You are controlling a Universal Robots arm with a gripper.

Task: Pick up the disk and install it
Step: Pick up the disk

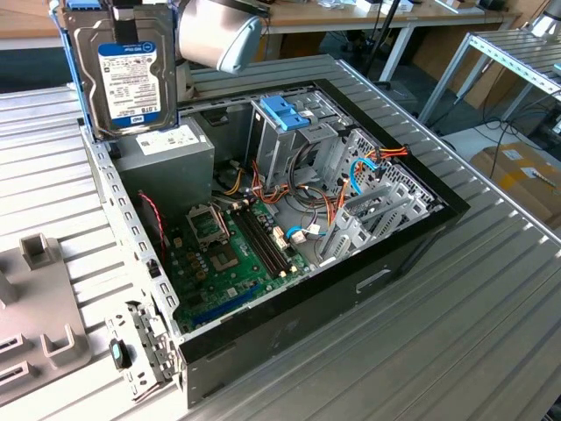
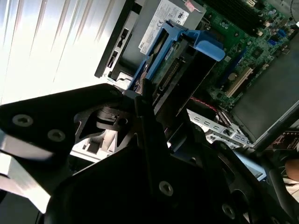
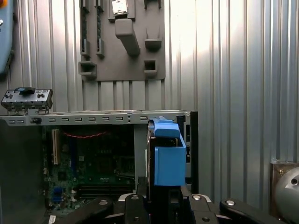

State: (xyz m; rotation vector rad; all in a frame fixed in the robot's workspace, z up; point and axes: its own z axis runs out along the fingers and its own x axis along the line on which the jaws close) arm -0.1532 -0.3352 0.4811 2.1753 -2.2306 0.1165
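Ribbed metal sheeting forms the table (image 1: 456,351), with pale desks (image 1: 351,17) behind it, a metal rack (image 1: 517,53) at the exterior view's right and a cardboard box (image 1: 521,171) on the floor below the rack. An open computer case (image 1: 412,237) lies on its side on the table, showing the motherboard (image 1: 223,259), a grey power supply (image 1: 166,153) and a metal cage (image 1: 280,149) topped by a blue bracket (image 1: 285,112). A grey moulded fixture (image 1: 35,298) sits on the table at the exterior view's left, just beside the case.

The disk (image 1: 131,74) stands upright at the exterior view's upper left, label towards the camera, over the power-supply end of the case. Its top edge is cut off by the frame, and the grey arm (image 1: 219,35) behind it is only partly seen. How much gap lies between its lower edge and the power supply is hard to judge.

In the second wrist view the black gripper (image 2: 152,102) covers the near end of the disk (image 2: 175,70), with its fingers closed against the two faces. In the first wrist view the light-blue carrier (image 3: 168,158) rises edge-on from between the fingers; the pads themselves are hidden
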